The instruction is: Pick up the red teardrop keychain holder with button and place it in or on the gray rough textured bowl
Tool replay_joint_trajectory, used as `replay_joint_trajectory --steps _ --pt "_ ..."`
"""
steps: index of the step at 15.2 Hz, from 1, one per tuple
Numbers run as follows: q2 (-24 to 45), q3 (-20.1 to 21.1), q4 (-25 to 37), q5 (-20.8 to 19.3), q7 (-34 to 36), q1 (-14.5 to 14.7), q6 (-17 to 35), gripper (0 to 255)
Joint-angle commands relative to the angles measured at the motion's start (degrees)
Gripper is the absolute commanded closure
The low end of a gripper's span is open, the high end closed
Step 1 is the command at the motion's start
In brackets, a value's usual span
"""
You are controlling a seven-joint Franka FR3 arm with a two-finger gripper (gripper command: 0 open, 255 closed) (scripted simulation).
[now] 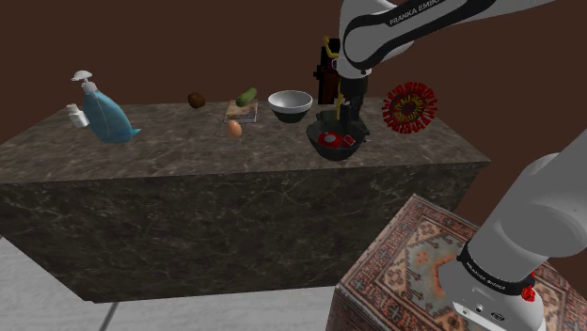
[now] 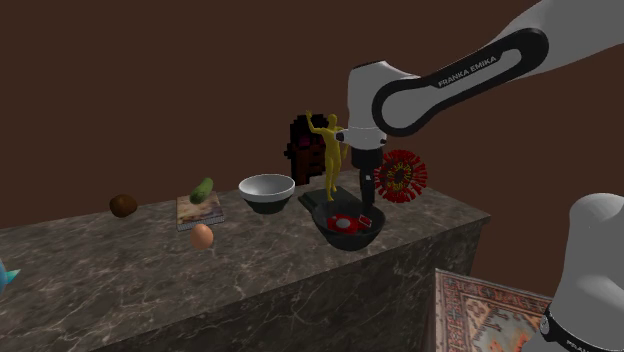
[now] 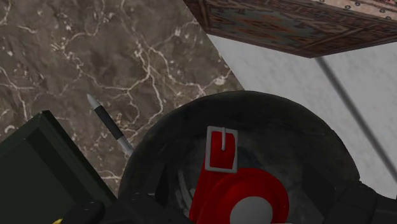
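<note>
The red teardrop keychain holder [image 1: 336,141] [image 2: 348,222] [image 3: 245,191], with a white button and a grey buckle, lies inside the dark grey bowl [image 1: 320,149] [image 2: 330,236] [image 3: 292,121] near the counter's front edge. My black gripper [image 1: 344,111] [image 2: 367,192] hangs just above the bowl, over the holder. Its fingers [image 3: 156,210] stand apart on either side of the holder without clasping it, so it is open.
A white bowl [image 1: 290,103] [image 2: 266,190], a yellow figurine [image 2: 328,160] on a black base [image 3: 38,159] and a red spiky ball [image 1: 409,105] [image 2: 400,176] crowd the bowl. A pen [image 3: 108,121] lies beside it. An egg [image 1: 233,128], a book and a blue bottle [image 1: 105,115] lie further along.
</note>
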Motion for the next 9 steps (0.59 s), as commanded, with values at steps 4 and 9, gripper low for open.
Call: replay_joint_trajectory --steps 4,9 --pt "-1.3 0.3 4.6 0.3 -0.1 0.2 -5.9 0" --pt "-1.5 0.3 5.9 0.4 -0.2 0.2 -7.4 0"
